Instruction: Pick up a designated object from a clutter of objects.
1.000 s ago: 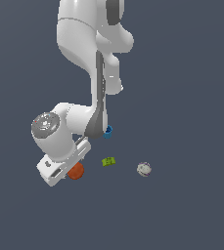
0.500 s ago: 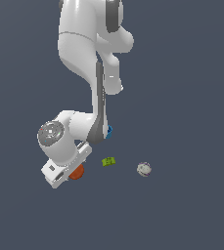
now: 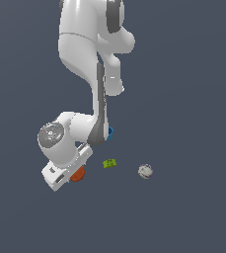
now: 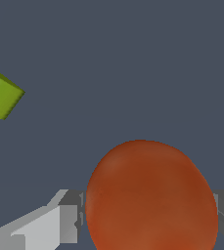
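The designated object, an orange-red ball [image 3: 78, 174], lies on the dark floor, half hidden behind my white hand in the exterior view. In the wrist view the ball [image 4: 150, 195] fills the space between my two fingers [image 4: 70, 217]. My gripper [image 4: 148, 217] is low over it and open, one finger close on each side, with a thin gap on one side. Of the clutter of objects, a green block [image 3: 109, 163] lies just to the exterior view's right of the ball.
A whitish-grey ball [image 3: 145, 171] rests further to the exterior view's right. A blue cup [image 3: 110, 132] peeks out from behind my forearm. The green block [image 4: 2, 95] shows at the wrist view's edge. The floor is plain dark grey.
My hand has sunk a little lower around the orange-red ball. The ball and the other objects have stayed where they were.
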`<state>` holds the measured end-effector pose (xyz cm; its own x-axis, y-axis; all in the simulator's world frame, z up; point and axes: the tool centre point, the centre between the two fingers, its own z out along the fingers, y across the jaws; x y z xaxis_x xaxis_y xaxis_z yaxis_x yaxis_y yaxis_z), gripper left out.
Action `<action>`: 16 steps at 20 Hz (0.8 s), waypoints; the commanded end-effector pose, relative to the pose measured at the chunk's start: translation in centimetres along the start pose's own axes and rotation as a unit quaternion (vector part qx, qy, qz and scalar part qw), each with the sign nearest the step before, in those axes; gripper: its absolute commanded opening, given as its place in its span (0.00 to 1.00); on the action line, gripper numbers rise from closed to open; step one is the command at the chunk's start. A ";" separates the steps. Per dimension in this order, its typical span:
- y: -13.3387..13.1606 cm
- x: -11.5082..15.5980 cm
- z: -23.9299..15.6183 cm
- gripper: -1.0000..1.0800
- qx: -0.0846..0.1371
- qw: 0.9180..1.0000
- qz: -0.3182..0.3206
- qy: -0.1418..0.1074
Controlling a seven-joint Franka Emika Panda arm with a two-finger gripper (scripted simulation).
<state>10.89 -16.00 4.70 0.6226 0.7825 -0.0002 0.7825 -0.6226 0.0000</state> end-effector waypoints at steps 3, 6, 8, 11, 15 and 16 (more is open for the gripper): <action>0.0 0.0 -0.1 0.00 0.000 1.000 0.000 0.000; -0.2 0.1 -0.6 0.00 0.000 1.000 0.000 0.000; -0.4 0.2 -1.2 0.00 0.000 1.000 0.000 0.000; -0.8 0.4 -2.6 0.00 0.000 1.000 0.000 0.000; -1.6 0.8 -5.1 0.00 0.000 1.000 0.000 0.000; -1.8 0.9 -5.9 0.00 0.000 1.000 0.000 0.000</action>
<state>10.08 -14.51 9.36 0.6228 0.7824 -0.0018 0.7824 -0.6228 -0.0033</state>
